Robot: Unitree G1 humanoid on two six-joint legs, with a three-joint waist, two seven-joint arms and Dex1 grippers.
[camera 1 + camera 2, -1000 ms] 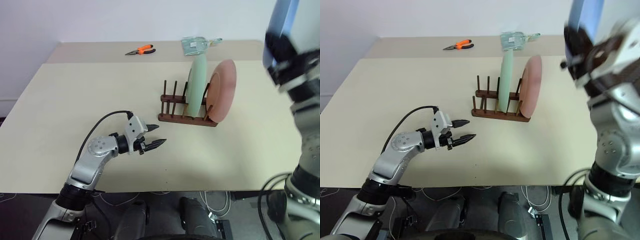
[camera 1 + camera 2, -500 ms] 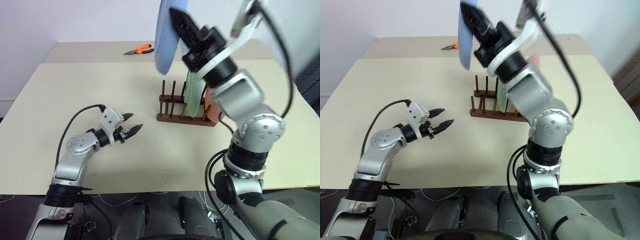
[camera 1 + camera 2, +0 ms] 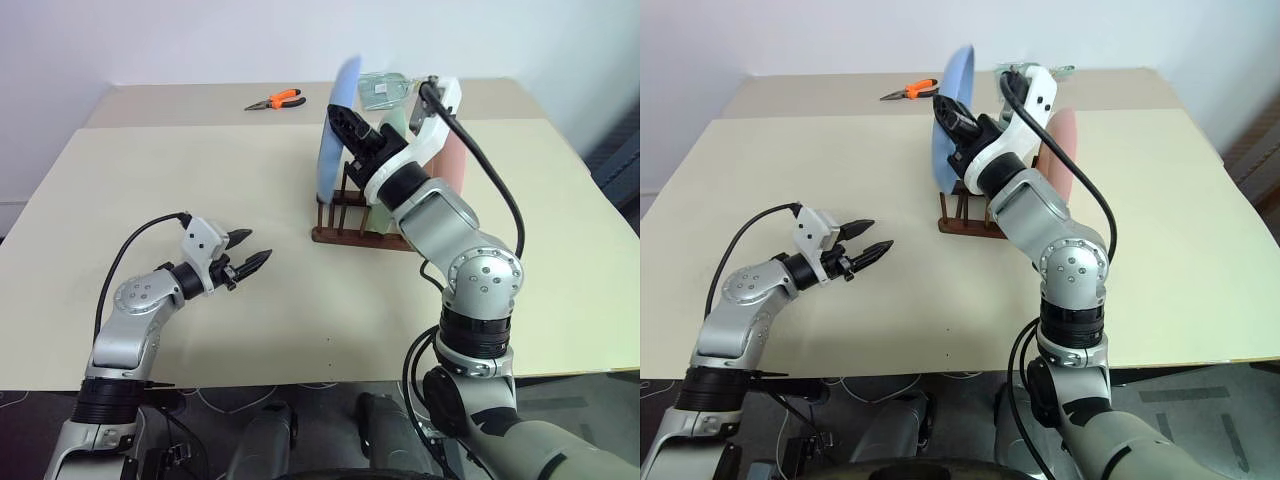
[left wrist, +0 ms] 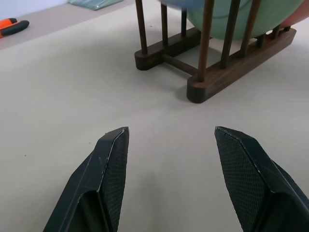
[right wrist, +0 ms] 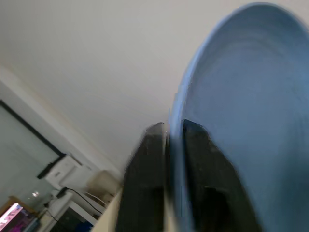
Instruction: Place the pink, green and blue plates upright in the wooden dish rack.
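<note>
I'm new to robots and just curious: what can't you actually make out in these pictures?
- Whether the blue plate has settled between the rack's pegs: head views, its lower edge is hidden by the right pincer and pegs.
- Most of the pink plate: the right arm covers it.
- The packet at the table's far edge: too small to identify.

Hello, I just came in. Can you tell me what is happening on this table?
A two-armed robot is loading plates into a wooden dish rack. The green plate and the pink plate stand upright in it. The right gripper pinches the rim of the blue plate, upright over the rack's free pegs. The left gripper is open over the table, holding nothing. Orange pliers lie at the far edge.
</note>
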